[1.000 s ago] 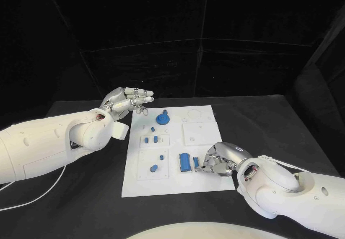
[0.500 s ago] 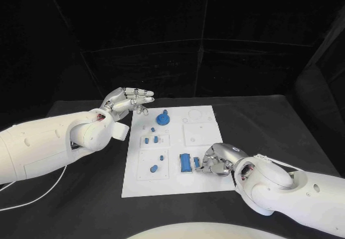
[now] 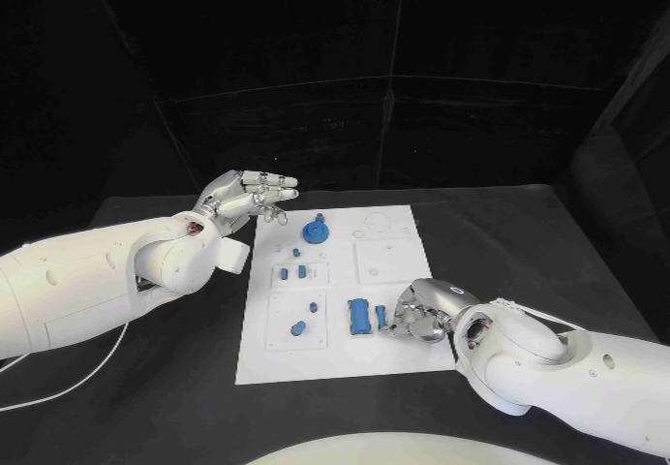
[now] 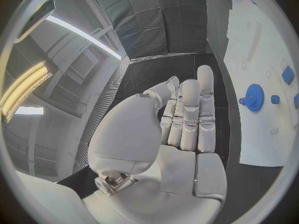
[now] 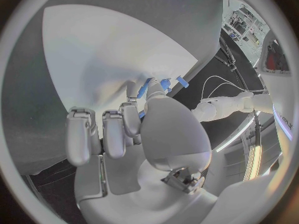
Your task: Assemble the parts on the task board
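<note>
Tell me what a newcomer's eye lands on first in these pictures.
First the white task board in the middle of the black table, dotted with small blue parts, the largest a blue gear near its far end. Then the right robot hand, down at the board's near right part beside a blue block, and the left robot hand, raised off the far left corner, holding nothing.

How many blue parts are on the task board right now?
About 8 on the task board: gear at the far end; three small pieces mid-left; two near-left; long block and a slim piece beside the right hand, which may hide more.
</note>
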You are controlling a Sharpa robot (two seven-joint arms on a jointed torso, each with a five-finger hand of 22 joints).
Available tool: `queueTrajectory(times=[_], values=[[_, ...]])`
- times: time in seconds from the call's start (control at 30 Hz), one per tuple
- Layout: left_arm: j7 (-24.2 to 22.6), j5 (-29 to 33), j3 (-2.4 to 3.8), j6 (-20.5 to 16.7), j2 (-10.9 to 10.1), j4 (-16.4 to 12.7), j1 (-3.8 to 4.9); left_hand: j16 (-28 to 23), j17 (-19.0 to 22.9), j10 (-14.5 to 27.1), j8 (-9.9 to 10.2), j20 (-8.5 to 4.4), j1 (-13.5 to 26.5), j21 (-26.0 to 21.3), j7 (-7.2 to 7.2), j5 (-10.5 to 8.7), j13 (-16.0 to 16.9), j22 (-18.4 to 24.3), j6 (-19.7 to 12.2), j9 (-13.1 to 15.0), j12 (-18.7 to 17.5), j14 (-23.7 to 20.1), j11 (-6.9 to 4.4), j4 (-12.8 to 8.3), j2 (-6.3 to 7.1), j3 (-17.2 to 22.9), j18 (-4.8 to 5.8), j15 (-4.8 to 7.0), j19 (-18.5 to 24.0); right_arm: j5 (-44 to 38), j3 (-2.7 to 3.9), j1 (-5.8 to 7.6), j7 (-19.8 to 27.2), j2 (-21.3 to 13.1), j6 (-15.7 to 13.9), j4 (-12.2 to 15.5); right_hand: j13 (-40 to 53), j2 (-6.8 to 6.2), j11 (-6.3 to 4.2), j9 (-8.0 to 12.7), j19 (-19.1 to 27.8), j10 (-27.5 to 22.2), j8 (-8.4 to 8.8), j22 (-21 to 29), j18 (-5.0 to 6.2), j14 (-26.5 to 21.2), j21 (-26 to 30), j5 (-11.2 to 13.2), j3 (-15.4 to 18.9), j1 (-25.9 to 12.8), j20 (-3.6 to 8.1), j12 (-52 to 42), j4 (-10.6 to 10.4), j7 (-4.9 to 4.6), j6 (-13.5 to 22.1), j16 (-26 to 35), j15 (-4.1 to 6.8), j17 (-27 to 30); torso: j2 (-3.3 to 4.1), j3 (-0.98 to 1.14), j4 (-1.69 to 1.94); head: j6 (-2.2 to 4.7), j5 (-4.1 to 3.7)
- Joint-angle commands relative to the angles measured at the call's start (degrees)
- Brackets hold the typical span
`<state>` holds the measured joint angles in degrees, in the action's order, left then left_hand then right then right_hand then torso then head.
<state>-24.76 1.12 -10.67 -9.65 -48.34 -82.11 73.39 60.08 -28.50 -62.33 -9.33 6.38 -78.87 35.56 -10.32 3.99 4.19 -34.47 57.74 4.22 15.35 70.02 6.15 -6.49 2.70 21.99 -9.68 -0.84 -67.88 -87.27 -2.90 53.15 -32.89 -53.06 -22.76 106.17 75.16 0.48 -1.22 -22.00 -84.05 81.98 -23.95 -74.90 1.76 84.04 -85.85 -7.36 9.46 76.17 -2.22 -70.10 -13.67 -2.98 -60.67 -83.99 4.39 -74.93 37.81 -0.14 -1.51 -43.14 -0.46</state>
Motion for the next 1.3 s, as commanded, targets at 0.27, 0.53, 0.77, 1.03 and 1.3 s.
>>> queueTrajectory(times=[0.27, 0.53, 0.77, 1.03, 1.3], values=[[-0.2, 0.1, 0.01, 0.7, 0.0, 0.0, 0.07, -0.1, 0.1, 0.3, -0.4, -0.10, -0.5, 0.2, -0.13, 0.15, -0.1, -0.1, -0.3, 0.0, 0.2, -0.6, -0.09, -0.3, 0.03, 0.0, -0.78, 0.00, -0.1, 3.1, -0.01, 0.07, 4.5, -1.3, -1.1, 1.3, 0.4, -1.41, 0.30, -0.1, -1.4, -0.2, -0.15, -10.4, -0.11, 3.9, 0.8, 2.1, 2.4, -1.3, 0.07, 0.5, -1.1, -0.28, 1.0, 0.7, 0.03, -4.8, -0.11, -0.04, -0.06, 0.17, -0.07], [-0.8, 0.1, -0.01, 0.5, -0.2, 0.0, 0.07, -1.8, 2.1, 0.8, -0.3, 0.38, 2.4, -0.8, -0.09, 0.01, -0.2, 0.3, -0.8, -0.1, 0.3, -3.0, 0.03, 1.0, 1.33, -1.8, -0.65, -0.58, 1.7, 23.7, 0.26, 1.70, 23.3, -5.5, -6.5, 1.3, -7.3, -0.80, 2.21, 1.2, 6.1, -6.6, 3.39, -2.6, 2.41, 1.7, 9.6, 1.3, 3.0, 1.0, -1.10, 12.0, -1.1, -2.53, 6.8, 7.3, -1.40, 3.7, -0.36, -0.15, 0.13, 1.18, -0.62], [-1.8, 2.1, -0.02, 0.5, -0.1, 0.6, -0.03, -14.3, 8.8, 1.7, -0.5, 1.80, 3.7, -9.1, 0.17, -0.02, -0.4, 5.6, -1.7, -0.1, -0.2, -9.3, 0.44, 2.6, 1.63, -5.0, -0.77, -1.66, 8.9, 50.5, 0.36, 6.69, 43.6, -4.9, -5.5, -7.0, -25.1, 2.66, 3.76, 2.9, 24.7, -19.4, 7.68, 20.2, 8.35, -7.9, 36.7, 0.7, 1.9, 7.4, -2.66, 35.3, 3.3, -4.86, 9.3, 35.8, -3.37, 33.0, -1.50, -0.42, 0.26, 2.23, -1.09], [-3.3, 4.3, -0.03, -0.2, 1.5, 4.1, -0.38, -35.8, 17.6, 0.2, 0.9, 5.84, 2.7, -22.9, 0.51, 0.08, -0.6, 15.9, -0.9, -0.3, -5.7, -12.0, 1.49, 3.7, 0.65, -4.1, -0.68, -4.86, 18.6, 67.4, 0.42, 9.88, 55.6, 0.5, 0.4, -19.4, -46.8, 5.02, 8.60, 6.5, 35.8, -24.7, 13.34, 35.2, 7.84, -22.6, 58.3, 1.4, 0.9, 12.7, -7.53, 55.5, 5.5, -7.94, 9.4, 64.0, -8.83, 49.3, -3.39, -1.07, 0.38, 3.65, -1.82], [-5.3, 7.4, 0.00, -3.7, 5.7, 10.5, -1.31, -47.6, 22.4, 2.0, 4.3, 9.12, 2.9, -29.3, 1.63, 0.04, -0.6, 22.1, -1.4, -0.5, -11.5, -14.5, 4.00, 4.7, 0.79, -5.9, -1.06, -7.76, 23.4, 73.3, 0.77, 10.53, 60.0, 8.9, 4.2, -32.3, -64.8, 6.29, 9.80, 12.3, 32.7, -21.8, 19.48, 47.7, 8.88, -21.5, 71.9, 1.4, 0.4, 10.8, -10.75, 63.3, 9.8, -8.27, 7.1, 77.9, -11.19, 62.5, -4.81, -1.22, 0.38, 6.38, -2.11]])
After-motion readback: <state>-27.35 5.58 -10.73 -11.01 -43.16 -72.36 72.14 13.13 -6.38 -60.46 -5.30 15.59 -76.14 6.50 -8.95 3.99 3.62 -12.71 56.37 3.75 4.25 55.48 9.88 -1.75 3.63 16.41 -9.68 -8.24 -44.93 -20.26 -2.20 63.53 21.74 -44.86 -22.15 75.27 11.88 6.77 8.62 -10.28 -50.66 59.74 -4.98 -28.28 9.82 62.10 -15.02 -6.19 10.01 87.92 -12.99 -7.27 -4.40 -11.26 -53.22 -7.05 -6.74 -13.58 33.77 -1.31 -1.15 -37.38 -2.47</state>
